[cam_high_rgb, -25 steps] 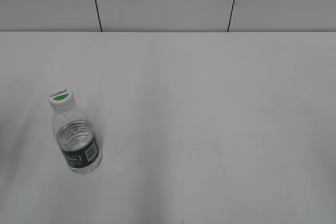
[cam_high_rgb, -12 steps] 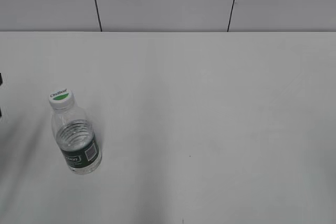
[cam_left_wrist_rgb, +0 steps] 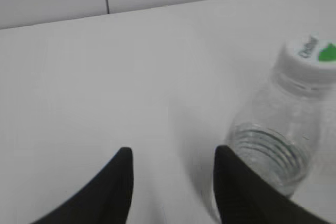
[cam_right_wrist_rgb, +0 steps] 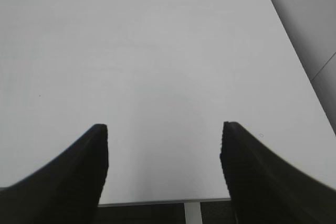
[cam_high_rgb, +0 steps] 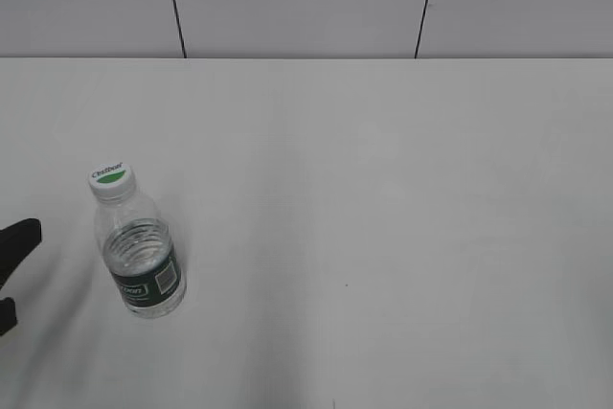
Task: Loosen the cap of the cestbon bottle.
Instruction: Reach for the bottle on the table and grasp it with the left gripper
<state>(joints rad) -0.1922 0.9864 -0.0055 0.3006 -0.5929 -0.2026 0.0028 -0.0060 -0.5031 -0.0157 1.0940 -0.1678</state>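
White table (cam_high_rgb: 383, 189) wide open, and the cestbon bottle (cam_high_rgb: 140, 256) stands upright at its eight o'clock, long axis vertical. The left gripper (cam_left_wrist_rgb: 173, 156), jaws apart, has it just at two o'clock, nearer by far. The right gripper (cam_right_wrist_rgb: 163, 132), jaws spread, sees only bare tabletop. Clear ribbed body, green label, white cap (cam_high_rgb: 112, 181) seated on top.

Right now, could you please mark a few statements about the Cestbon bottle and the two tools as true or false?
1. The Cestbon bottle stands upright on the table. True.
2. The cap lies on the table beside the bottle. False: it sits on the bottle's neck.
3. The left tool is clamped on the bottle. False: it is open, and the bottle sits outside its jaws.
4. The right tool is open over bare table. True.
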